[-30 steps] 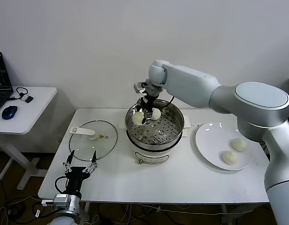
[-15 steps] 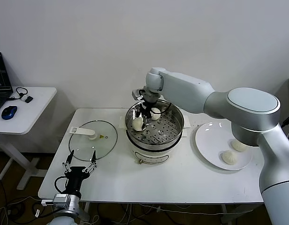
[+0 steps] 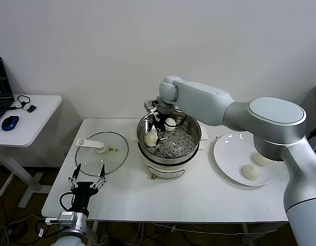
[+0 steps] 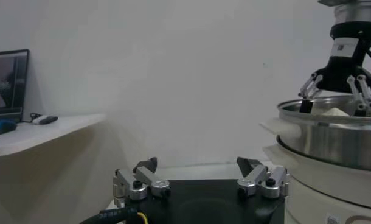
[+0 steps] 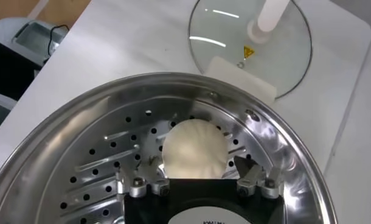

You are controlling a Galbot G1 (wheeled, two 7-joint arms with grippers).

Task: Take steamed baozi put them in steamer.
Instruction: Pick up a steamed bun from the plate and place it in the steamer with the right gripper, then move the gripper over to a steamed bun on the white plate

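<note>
Head view is showing the round shiny stainless-steel steamer with perforated floor, sitting on a white pot base on the white table; the right gripper is hanging inside it over a creamy-white round baozi, and a second bun is lying just beside. Two more buns are waiting on the large white plate, so I judge the task is about half done. The flat glass lid is lying left of the steamer. Left wrist view is showing the left gripper, idle near the table's front edge, its fingers spread and holding nothing. Right wrist view is showing what the others are hiding: the fingers are standing apart beside the bun, not pinching it.
</note>
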